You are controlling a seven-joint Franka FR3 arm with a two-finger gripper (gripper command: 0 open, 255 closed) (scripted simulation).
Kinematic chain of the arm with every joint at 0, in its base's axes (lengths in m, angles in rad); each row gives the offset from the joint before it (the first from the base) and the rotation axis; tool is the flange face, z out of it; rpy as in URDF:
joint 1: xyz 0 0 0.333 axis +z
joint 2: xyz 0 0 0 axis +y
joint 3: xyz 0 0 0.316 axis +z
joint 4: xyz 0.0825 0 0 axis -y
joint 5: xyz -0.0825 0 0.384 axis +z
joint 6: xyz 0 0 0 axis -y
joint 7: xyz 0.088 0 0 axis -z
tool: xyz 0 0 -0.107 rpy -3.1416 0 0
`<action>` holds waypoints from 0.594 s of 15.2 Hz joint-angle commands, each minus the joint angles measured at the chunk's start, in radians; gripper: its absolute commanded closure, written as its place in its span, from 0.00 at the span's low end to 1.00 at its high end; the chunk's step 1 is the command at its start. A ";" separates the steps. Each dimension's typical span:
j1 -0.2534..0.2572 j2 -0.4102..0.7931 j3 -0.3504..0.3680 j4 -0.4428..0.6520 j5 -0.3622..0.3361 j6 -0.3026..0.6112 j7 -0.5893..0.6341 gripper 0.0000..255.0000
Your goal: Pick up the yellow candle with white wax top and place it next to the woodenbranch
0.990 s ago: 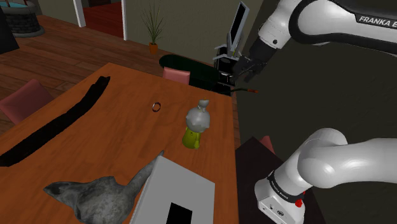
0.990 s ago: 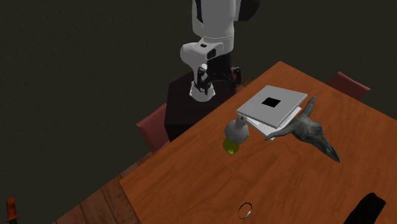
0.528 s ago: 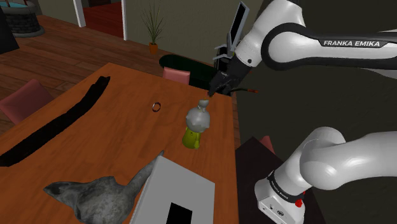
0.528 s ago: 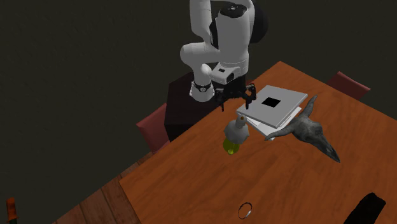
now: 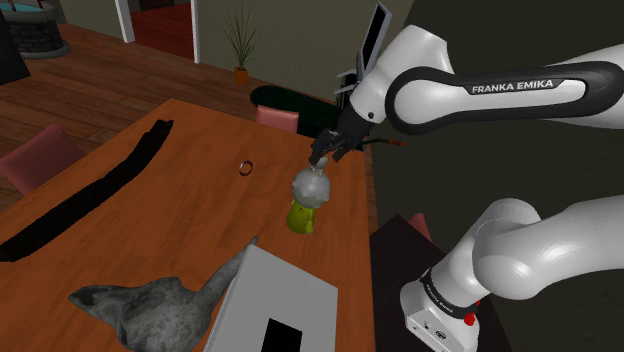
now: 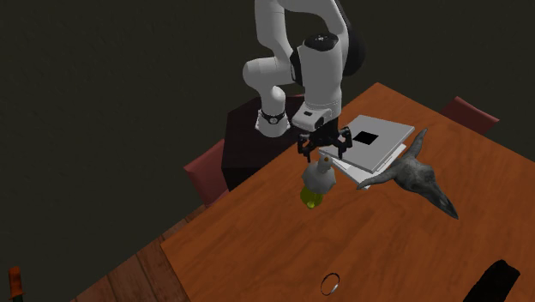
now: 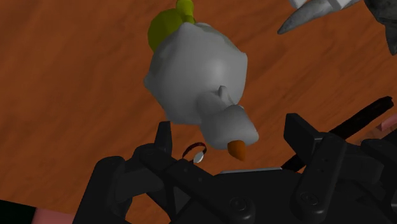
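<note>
The gripper (image 5: 320, 158) hangs right over the candle (image 5: 307, 203) with its two black fingers spread wide and clasping nothing. From the wrist view, the gripper (image 7: 232, 130) has the orange wick tip of the candle (image 7: 196, 71) sitting in the gap between the fingers, and neither finger touches it. The candle stands upright on the reddish-brown worktop (image 5: 190, 205), close to the edge on the robot's side. It has a yellow-green base below and a lumpy grey-white wax top. In the second exterior view the gripper (image 6: 322, 153) points straight down at the candle (image 6: 315, 182). Just beside the candle there lies a flat white box (image 6: 369, 140) with a black square on its lid. The branch (image 6: 418, 176) is drawn grey rather than woody and lies against the far side of that box, apart from the candle. In the shoulder view the branch (image 5: 150, 300) sprawls near the bottom edge, one prong reaching up along the box (image 5: 285, 310). A small ring (image 5: 245, 167) lies on the worktop beyond the candle, and a long black strip (image 5: 95, 195) runs along the shoulder view's left side.
</note>
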 commanded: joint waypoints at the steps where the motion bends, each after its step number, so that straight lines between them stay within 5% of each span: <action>1: 0.004 0.022 0.005 -0.011 0.006 0.035 -0.002 0.00; 9: 0.005 0.029 0.006 -0.014 0.008 0.044 -0.003 0.00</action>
